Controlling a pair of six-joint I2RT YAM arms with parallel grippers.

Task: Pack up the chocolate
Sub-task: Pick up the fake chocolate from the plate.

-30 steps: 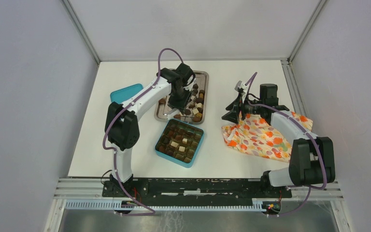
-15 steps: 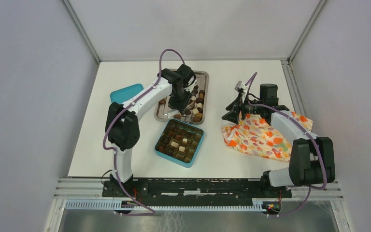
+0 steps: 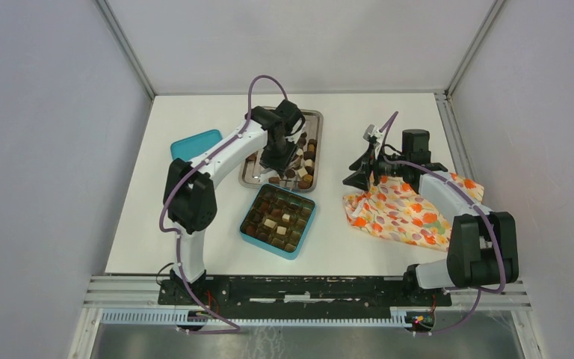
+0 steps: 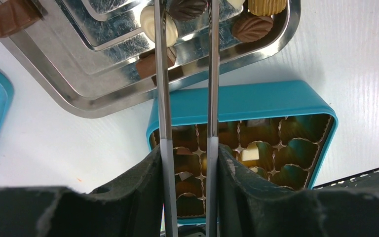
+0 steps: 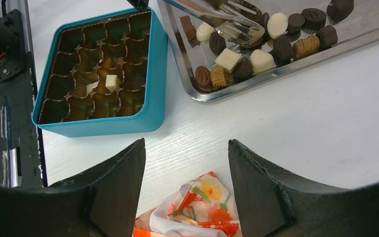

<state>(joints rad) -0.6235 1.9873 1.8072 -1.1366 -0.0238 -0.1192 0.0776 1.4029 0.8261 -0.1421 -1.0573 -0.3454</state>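
Small dark, mid-brown and cream chocolates (image 3: pixel 304 161) lie in a steel tray (image 3: pixel 318 127); several more sit in the teal compartmented box (image 3: pixel 279 219) in front of it. My left gripper (image 3: pixel 278 153) hovers over the tray, shut on steel tongs (image 4: pixel 164 74). The tong blades straddle a dark shell-shaped chocolate (image 4: pixel 187 7) at the frame's top edge; whether they grip it I cannot tell. A cream piece (image 4: pixel 150 22) lies beside the left blade. My right gripper (image 3: pixel 359 170) is open and empty, above the edge of the orange floral cloth (image 5: pixel 202 207).
A teal lid (image 3: pixel 194 143) lies left of the tray. The cloth (image 3: pixel 411 209) is spread at the right under my right arm. In the right wrist view the box (image 5: pixel 150 98) and the tray (image 5: pixel 286 69) stand close together.
My left gripper with the tongs has shifted very slightly over the tray. The right arm has not moved.
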